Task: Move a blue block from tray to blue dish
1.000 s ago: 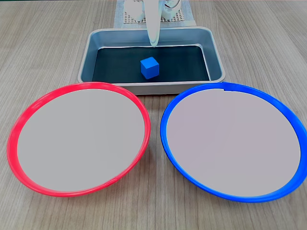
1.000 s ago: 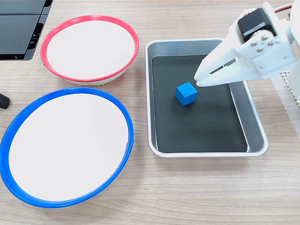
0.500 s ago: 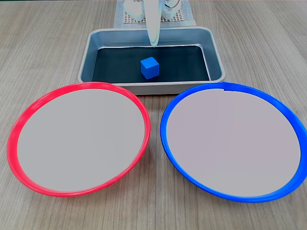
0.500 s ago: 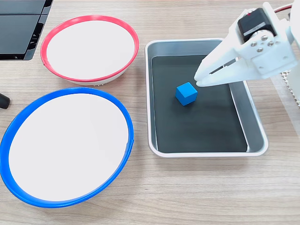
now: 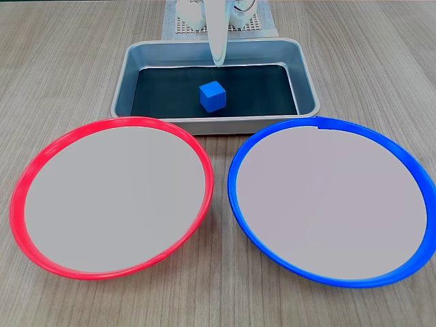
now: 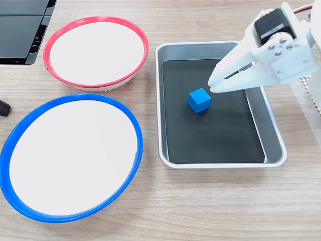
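the gripper (image 5: pixel 218 63) is cut off by the top edge in a fixed view, and there its finger gap cannot be told. the blue dish (image 6: pixel 30 134) runs past the right edge.

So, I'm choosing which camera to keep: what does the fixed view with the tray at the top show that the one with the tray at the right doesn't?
Tray at top: a small break in the blue dish rim, nearest the tray. Tray at right: the pincer side-on with its motor, and a black panel in the corner. Both: the blue block on the tray's floor, the red dish, pincer tips above the tray.
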Motion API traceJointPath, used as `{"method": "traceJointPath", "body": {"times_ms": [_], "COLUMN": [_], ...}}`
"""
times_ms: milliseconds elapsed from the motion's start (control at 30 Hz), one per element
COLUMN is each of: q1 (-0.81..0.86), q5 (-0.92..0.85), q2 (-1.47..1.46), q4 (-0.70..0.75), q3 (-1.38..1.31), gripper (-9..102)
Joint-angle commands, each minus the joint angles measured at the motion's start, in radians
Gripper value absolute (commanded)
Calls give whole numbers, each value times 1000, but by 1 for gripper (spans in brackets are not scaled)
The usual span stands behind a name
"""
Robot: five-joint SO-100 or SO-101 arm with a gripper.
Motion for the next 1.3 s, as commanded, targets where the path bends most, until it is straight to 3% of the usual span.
{"method": "traceJointPath", "body": {"times_ms": [0,33,67,200,400,600,767,1067,1200,1267], "q1": [25,29,17,74,172,179,118,-12,-35,-20], "q5": [-75,-196,-505,-965,-1328,-1830,-1977,-1990,-2026,-2112], "q2": [-8,-91,-265,-414,-738,-1193,-1562,-2057,-2118,-2054], "q4": [25,29,44,104,236,413,548,945,971,914], "q3": [-32,-84,-207,-376,-693,-1045,-1368,-1937,-1971,-1856], "gripper": [2,2,0,0,0,0,0,1,5,7]}}
